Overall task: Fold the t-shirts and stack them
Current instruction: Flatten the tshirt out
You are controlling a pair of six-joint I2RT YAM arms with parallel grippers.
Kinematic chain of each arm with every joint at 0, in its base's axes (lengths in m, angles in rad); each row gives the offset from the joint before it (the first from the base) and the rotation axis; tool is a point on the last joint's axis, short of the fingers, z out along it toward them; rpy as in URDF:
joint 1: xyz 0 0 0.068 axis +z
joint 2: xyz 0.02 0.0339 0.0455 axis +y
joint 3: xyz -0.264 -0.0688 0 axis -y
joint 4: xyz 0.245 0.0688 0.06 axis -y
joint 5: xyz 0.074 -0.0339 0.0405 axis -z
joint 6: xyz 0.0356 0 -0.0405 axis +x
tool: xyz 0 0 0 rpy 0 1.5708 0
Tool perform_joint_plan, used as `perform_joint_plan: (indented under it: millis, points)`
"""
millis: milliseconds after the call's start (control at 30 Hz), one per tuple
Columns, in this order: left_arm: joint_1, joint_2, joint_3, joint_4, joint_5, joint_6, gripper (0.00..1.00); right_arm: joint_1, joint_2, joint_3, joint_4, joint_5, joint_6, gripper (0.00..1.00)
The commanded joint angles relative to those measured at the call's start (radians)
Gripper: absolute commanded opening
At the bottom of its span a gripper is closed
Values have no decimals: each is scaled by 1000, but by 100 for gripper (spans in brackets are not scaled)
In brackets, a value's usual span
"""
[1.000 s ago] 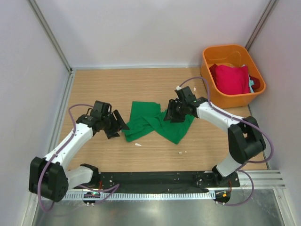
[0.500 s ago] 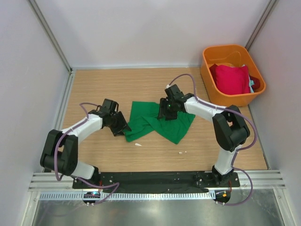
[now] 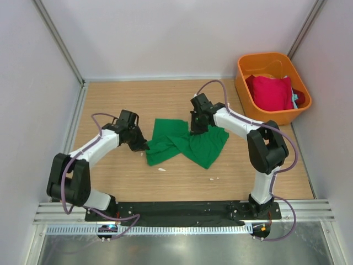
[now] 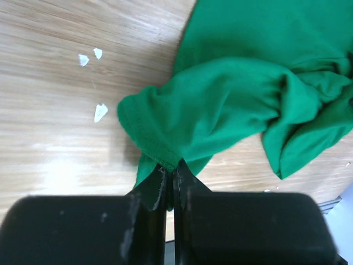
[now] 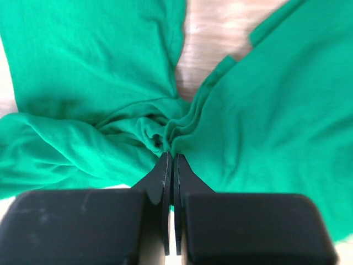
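Observation:
A bright green t-shirt (image 3: 187, 142) lies crumpled in the middle of the wooden table. My left gripper (image 3: 142, 146) is shut on the hemmed left edge of the green t-shirt (image 4: 220, 110), with cloth pinched between its fingertips (image 4: 160, 182). Near the shirt's middle, my right gripper (image 3: 194, 130) is shut on a bunched fold of the same green t-shirt (image 5: 265, 110). A crimson red t-shirt (image 3: 272, 91) sits in the orange bin (image 3: 246, 95) at the back right, with a bit of teal cloth (image 3: 295, 97) beside it.
Small white scraps (image 3: 162, 169) lie on the table in front of the shirt, and more white scraps (image 4: 100, 112) show in the left wrist view. White walls enclose the table on three sides. A black rail (image 3: 182, 210) runs along the near edge.
Both grippers have moved inward onto the green t-shirt and shut on it, the left at the shirt's left edge, the right near its middle.

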Motion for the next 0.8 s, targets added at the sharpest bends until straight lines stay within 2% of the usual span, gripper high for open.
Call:
perform_joint_plan:
  millis: [0,167,300,433,467,533,600,767]
  points:
    - [15,-128,102,-111,-99,45,0,2,-126,119,-104,134,-37,1]
    - [38,-335,331,-251,-234,113,0,-17,-292,261,-222,350,-97,1]
    - [56,-461,480,-307,-311,185,0,-66,-442,334,-250,425,-108,1]
    - [56,-588,573,-318,-405,251,0,-78,-631,330,-224,511,-123,1]
    - [58,-616,581,-321,-452,269,0,-80,-715,303,-210,543,-122,1]
    - [56,-686,604,-327,-509,315,0,-84,-783,284,-213,635,-117,1]
    - [58,-717,629,-343,-557,348,0,-86,-833,279,-230,663,-122,1]
    - [56,-747,689,-291,-534,421,0,-86,-855,241,-241,596,-93,1]
